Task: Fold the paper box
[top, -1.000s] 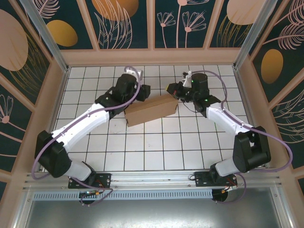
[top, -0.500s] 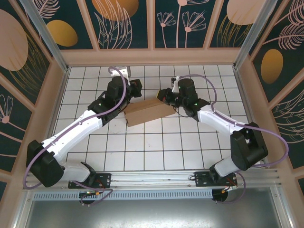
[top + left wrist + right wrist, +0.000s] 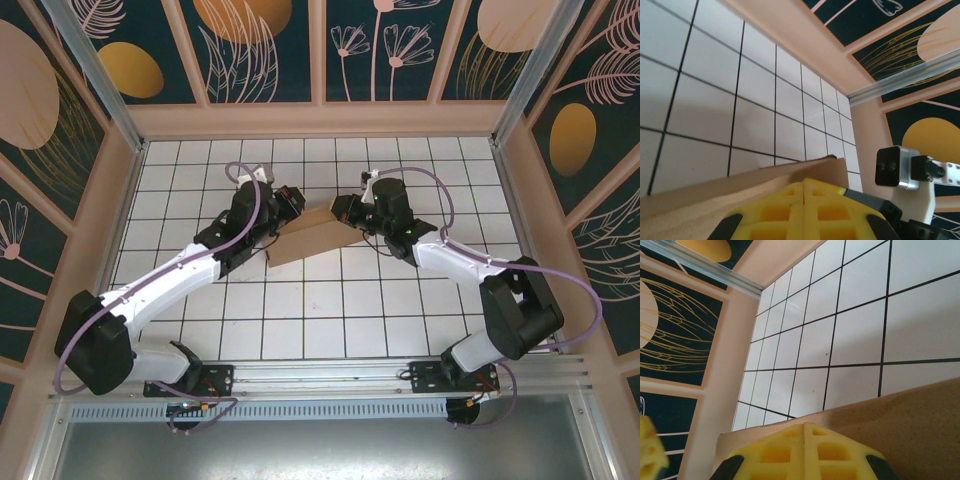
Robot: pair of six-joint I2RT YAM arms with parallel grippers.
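The paper box [image 3: 312, 238] is a brown cardboard mailer lying slanted mid-table, its far long edge raised between the two arms. My left gripper [image 3: 287, 207] is shut, and its tips are still moving above the box's far edge. In the left wrist view the yellow fingers [image 3: 803, 183] meet with no gap, in front of the cardboard [image 3: 700, 200]. My right gripper [image 3: 346, 210] is also shut, at the box's far right corner. In the right wrist view its closed yellow tips [image 3: 804, 425] press on the brown panel [image 3: 920, 420].
The white tiled table [image 3: 320, 310] is walled by tan side panels [image 3: 110, 220] and a back rail [image 3: 320, 120]. Part of the right arm's wrist [image 3: 896, 168] shows in the left wrist view, close beyond the box's end.
The left gripper has turned almost in place, and the right one has moved slightly left and down. The box now looks narrower from above, with its far edge tipped up.
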